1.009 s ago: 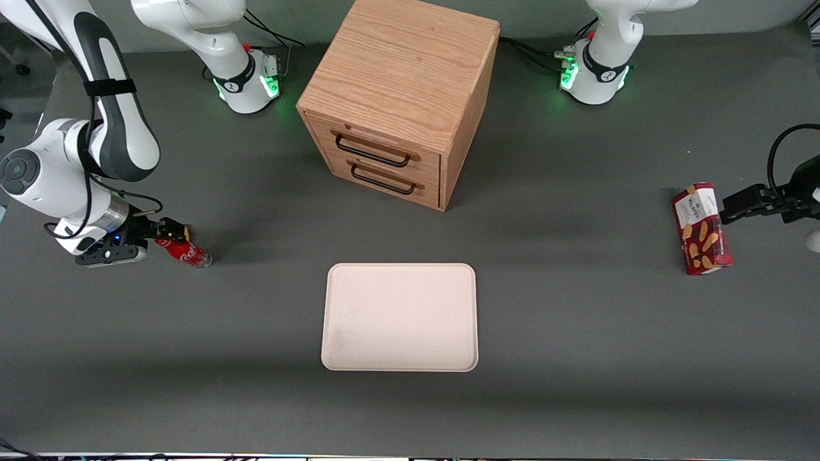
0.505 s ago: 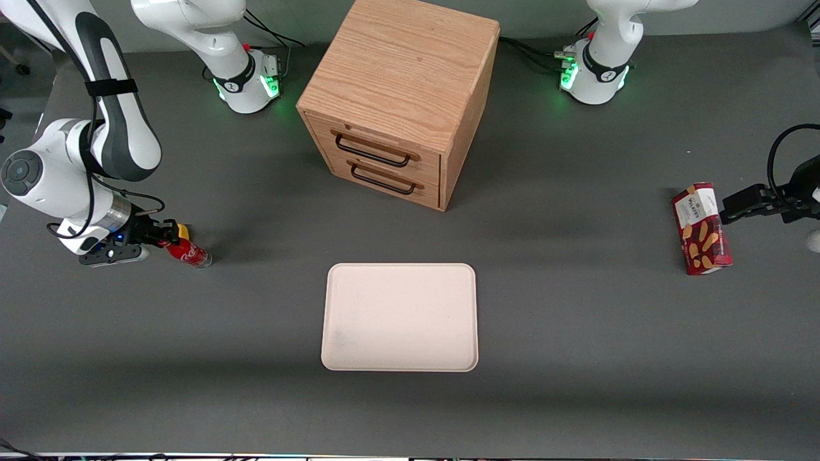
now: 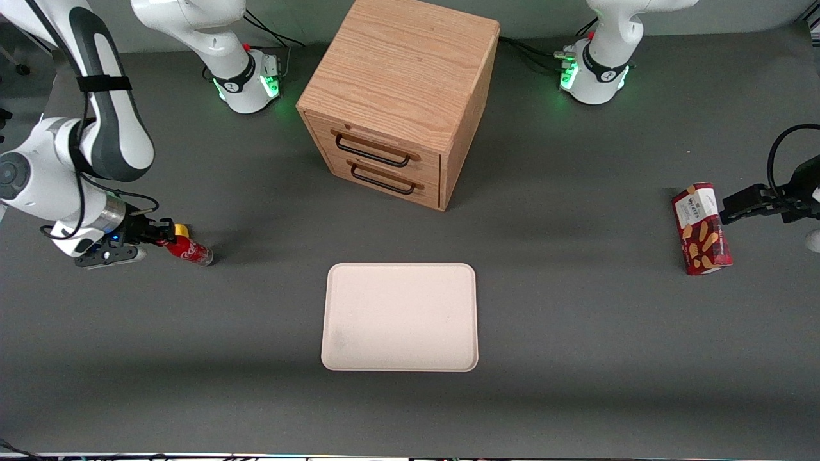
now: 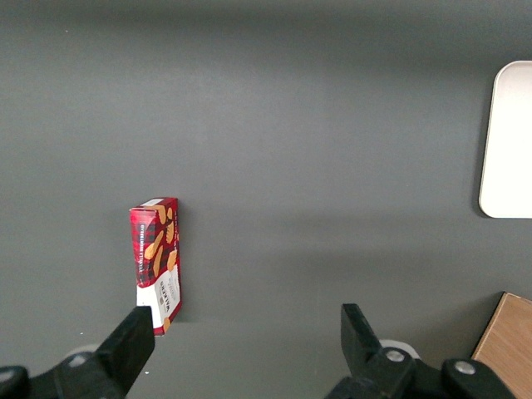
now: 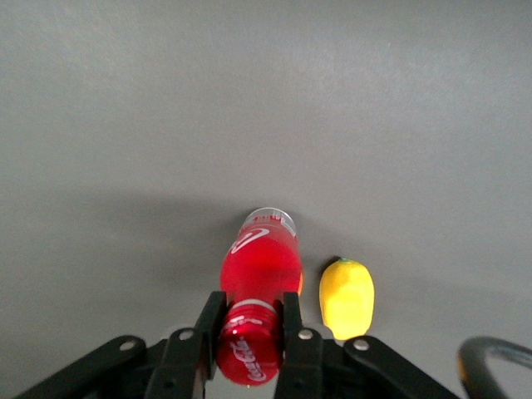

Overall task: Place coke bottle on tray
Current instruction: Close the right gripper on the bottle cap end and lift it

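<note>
Grasp stage: the gripper is closed on the coke bottle near the working arm's end of the table. Transfer to the tray, well apart, remains.

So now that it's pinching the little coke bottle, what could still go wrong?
The gripper holds the coke bottle only near its cap end, so it might swing or slip during the carry. A small yellow object sits right beside the bottle and could get knocked. The tray is some way off, so a drop may land short.
</note>
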You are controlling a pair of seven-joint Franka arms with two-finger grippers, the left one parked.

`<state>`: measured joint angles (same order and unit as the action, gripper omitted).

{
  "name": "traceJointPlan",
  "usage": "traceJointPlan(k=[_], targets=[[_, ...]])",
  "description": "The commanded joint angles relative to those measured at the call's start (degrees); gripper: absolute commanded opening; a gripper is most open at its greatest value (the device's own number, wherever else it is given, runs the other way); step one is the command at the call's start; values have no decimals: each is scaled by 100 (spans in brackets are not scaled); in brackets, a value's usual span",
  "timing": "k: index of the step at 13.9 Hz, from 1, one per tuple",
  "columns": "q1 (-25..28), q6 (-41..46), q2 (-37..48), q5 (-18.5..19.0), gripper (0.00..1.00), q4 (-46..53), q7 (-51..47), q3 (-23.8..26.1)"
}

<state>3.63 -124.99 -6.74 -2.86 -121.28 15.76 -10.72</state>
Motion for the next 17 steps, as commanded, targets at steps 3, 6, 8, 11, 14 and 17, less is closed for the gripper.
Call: traceJointPlan(k=[3,6,8,11,14,17], targets=[[24,1176,129,-57,0,1148,164,-61],[15,1967,147,232,0,1939,173,-79],[15,2643,164,242,0,2554,164,-79],[15,3479,173,268,0,3389,164,-79],[24,4068,182,330,0,3944,164,-61],[24,4386,182,321,0,4261,156,-35]])
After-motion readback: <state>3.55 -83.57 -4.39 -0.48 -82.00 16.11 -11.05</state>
